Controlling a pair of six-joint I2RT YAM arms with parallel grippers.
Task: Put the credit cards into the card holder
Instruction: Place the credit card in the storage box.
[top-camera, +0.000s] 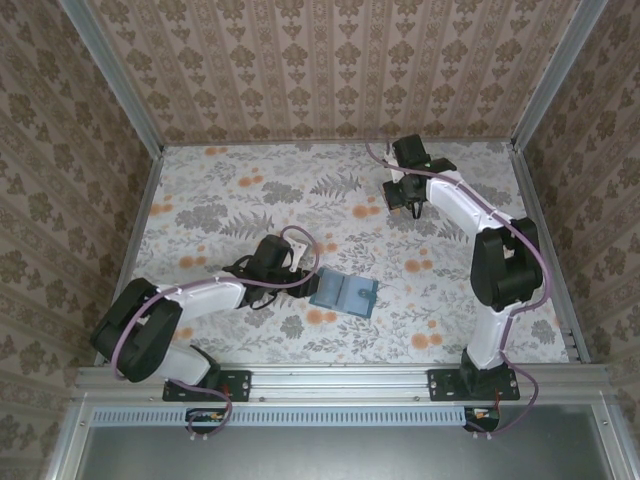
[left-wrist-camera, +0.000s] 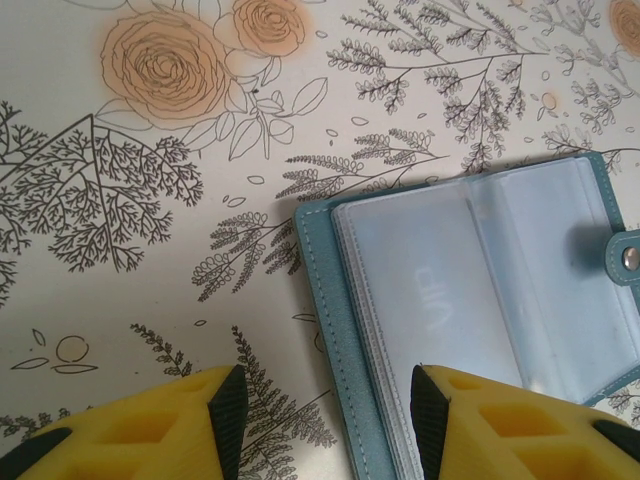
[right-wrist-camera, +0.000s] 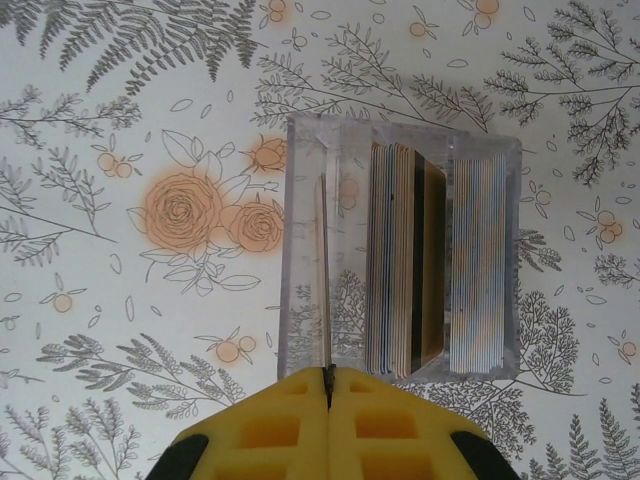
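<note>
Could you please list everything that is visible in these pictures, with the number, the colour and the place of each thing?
card holder: one, teal with clear pockets, lying open on the table, front centre.
credit cards: many, too tightly packed to count; blue, tan and whitish; standing edge-on in the card stand.
card stand: one, clear, far right of the table.
tablecloth: one, white with grey leaves and orange flowers, covering the table.
walls: brown, patterned, around the table.
left arm: one, white and black, front left.
right arm: one, white and black, reaching to the far right.
left hand: yellow fingers, open, at the card holder's edge.
right hand: yellow fingers, shut, at the card stand's near edge.
</note>
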